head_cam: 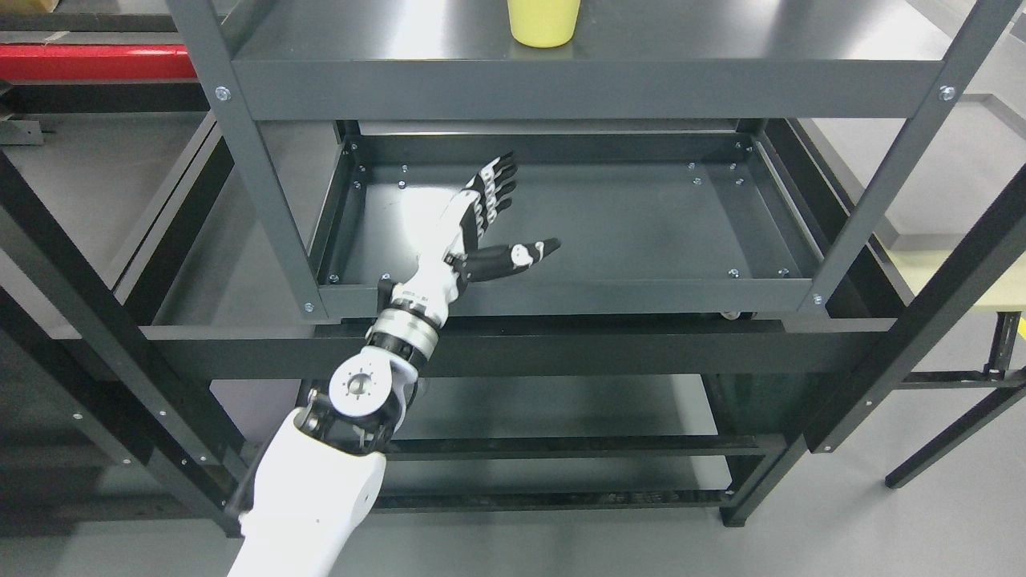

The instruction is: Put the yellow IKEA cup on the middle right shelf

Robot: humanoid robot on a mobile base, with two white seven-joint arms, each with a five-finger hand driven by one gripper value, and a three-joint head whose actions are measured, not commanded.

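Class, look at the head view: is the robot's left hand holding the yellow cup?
No. The left hand is open and empty over the lower shelf, while the yellow cup stands on the shelf above.

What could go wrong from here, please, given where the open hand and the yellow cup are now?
1. The left hand sits under the upper shelf; lifting straight up could knock its fingers against that shelf's front edge.
2. The yellow cup stands near that front edge, so a clumsy approach might tip it or push it off.
3. The cup's top is cut off by the frame, which makes judging a grasp harder.
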